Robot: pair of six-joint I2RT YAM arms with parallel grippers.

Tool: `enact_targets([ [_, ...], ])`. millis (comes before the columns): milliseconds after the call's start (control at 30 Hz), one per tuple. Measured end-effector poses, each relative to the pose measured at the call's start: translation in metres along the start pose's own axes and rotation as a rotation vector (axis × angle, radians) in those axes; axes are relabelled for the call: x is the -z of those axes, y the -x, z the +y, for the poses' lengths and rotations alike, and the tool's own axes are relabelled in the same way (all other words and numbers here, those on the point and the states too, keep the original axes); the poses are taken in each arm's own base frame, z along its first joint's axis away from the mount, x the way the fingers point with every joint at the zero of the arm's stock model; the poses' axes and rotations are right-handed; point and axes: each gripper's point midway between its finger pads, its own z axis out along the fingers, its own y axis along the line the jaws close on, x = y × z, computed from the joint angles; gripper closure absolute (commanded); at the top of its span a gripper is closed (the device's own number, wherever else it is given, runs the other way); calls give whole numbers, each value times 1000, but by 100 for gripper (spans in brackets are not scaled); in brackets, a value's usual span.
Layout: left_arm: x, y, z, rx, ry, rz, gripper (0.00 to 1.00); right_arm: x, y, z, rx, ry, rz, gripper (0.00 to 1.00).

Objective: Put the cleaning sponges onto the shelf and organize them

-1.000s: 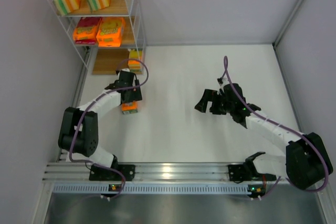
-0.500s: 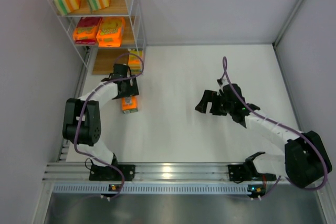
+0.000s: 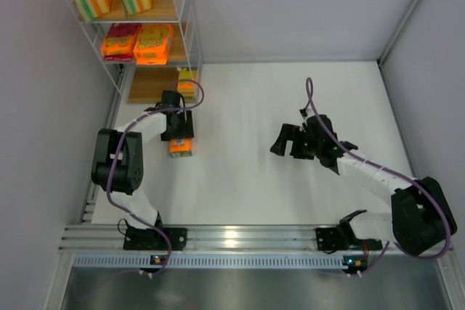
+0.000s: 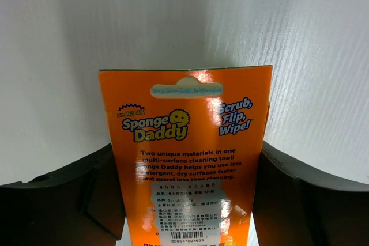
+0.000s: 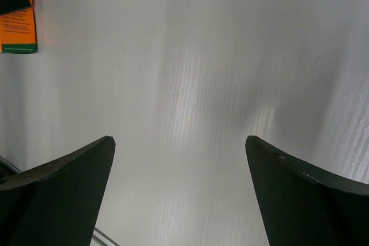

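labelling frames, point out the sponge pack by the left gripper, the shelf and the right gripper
sponge pack (image 4: 184, 154): left wrist view, middle of orange face
shelf (image 3: 166, 5): top view, bare wood of top board
right gripper (image 5: 179, 139): right wrist view, midway between fingertips

Sponge pack (image 3: 180, 148) just before the shelf (image 3: 190, 28)

The sponge pack (image 4: 184, 159) between the left fingers (image 4: 57, 200) is glossy orange printed card, with glare across its upper face and a paler sticker lower down. Those fingers are smooth, matt black plastic, and so are the right fingers (image 5: 57, 177). Ahead of both, the bench (image 5: 190, 56) is white and faintly ribbed, with a soft sheen. Beyond the left fingers, the shelf (image 3: 168, 5) is white-coated wire with light, matt wooden boards (image 3: 149, 85).
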Motion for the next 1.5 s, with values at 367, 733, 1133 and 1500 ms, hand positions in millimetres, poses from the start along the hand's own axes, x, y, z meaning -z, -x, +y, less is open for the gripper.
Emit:
enact_targets([
  [367, 90, 31, -90, -86, -305, -257, 34, 4, 10, 5, -46, 4, -40, 1],
  [733, 180, 18, -254, -106, -697, -486, 33, 84, 44, 75, 189, 365, -404, 1],
  [1133, 178, 16, -287, 91, -679, -498, 31, 78, 40, 127, 397, 353, -437, 0],
  [1500, 212, 28, -287, 157, -754, -530, 31, 60, 43, 104, 416, 219, -433, 1],
])
